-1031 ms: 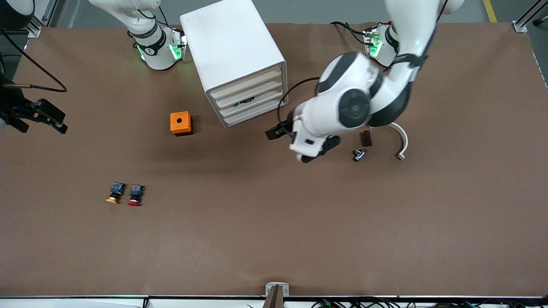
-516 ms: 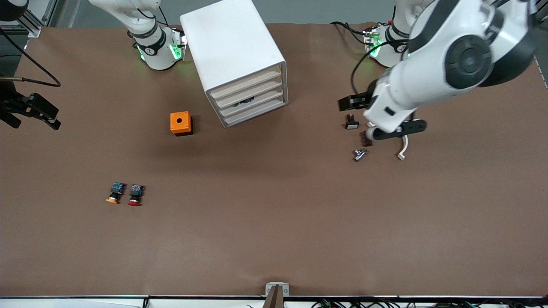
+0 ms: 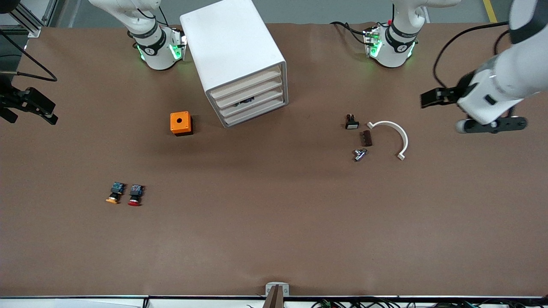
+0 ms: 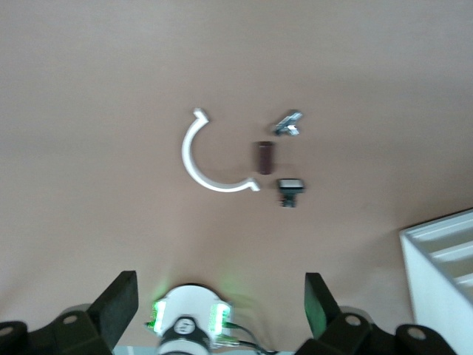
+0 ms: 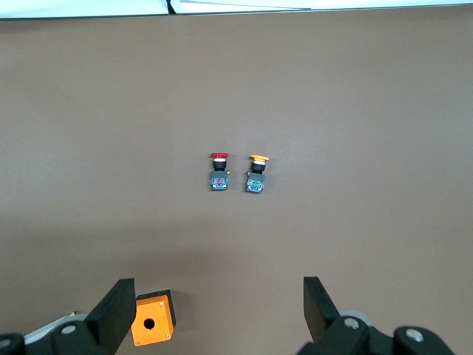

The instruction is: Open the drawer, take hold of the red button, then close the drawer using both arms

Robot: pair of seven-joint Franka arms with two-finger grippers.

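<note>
The white cabinet [image 3: 233,51] stands near the right arm's base, with its four drawers all pushed in. The drawer [image 3: 250,91], second from the top, is shut. The red-capped button [image 3: 134,195] lies on the brown table well nearer the front camera, beside its orange-capped twin [image 3: 114,193]. Both show in the right wrist view: the button [image 5: 219,170] and the twin [image 5: 257,171]. My right gripper [image 3: 28,109] hangs open and empty high over the right arm's end of the table [image 5: 218,310]. My left gripper [image 3: 492,125] hangs open and empty over the left arm's end [image 4: 220,310].
An orange cube [image 3: 180,123] with a round hole sits beside the cabinet. Toward the left arm's end lie a white curved piece [image 3: 403,133], a brown block [image 3: 366,138], a metal part [image 3: 359,154] and a small black switch [image 3: 351,122]. A dark item shows in the third drawer [image 3: 246,101].
My left arm has swung from in front of the cabinet out to its own end of the table, uncovering the small parts. My right gripper has drifted slightly toward the table's edge.
</note>
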